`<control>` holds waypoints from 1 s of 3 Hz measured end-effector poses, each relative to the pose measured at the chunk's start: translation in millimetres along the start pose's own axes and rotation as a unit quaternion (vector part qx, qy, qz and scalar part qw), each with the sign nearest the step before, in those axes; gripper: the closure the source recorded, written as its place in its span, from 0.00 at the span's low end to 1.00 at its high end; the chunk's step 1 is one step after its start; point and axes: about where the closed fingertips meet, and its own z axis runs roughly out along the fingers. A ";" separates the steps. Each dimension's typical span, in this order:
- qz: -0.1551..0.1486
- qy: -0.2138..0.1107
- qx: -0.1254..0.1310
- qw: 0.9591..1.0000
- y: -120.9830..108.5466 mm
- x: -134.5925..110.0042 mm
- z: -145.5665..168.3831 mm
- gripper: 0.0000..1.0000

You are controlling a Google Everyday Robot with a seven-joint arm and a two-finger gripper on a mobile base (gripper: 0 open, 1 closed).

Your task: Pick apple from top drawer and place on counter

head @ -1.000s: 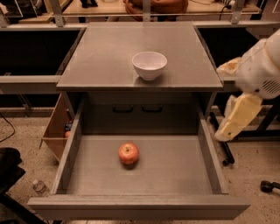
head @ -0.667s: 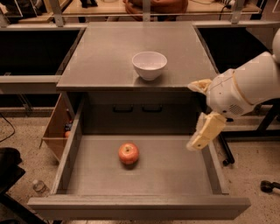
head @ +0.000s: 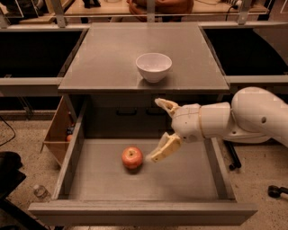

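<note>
Robotics lab or test bay, set up as a mock kitchen station. Cues: plain grey cabinet with a matte counter [head: 112, 58] carrying a white bowl [head: 154, 66]. The top drawer [head: 193, 179] stands open with one apple [head: 132, 157] on its floor. Dark open bays [head: 31, 49] flank the cabinet, and metal frame posts [head: 57, 11] stand behind it. Speckled hard floor [head: 27, 134] with a plastic bottle [head: 40, 192] and an open wooden box [head: 56, 132] beside the cabinet. White robot arm [head: 252, 117] at right. Its gripper [head: 155, 130] hangs over the drawer, just right of the apple, fingers spread apart.
</note>
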 end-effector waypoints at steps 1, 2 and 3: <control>-0.018 -0.017 0.025 0.999 -13.8 -10.3 13.7 0.00; -0.005 -0.016 0.020 1.000 -8.4 -3.3 21.7 0.00; 0.018 -0.018 0.013 1.000 4.2 25.9 57.9 0.00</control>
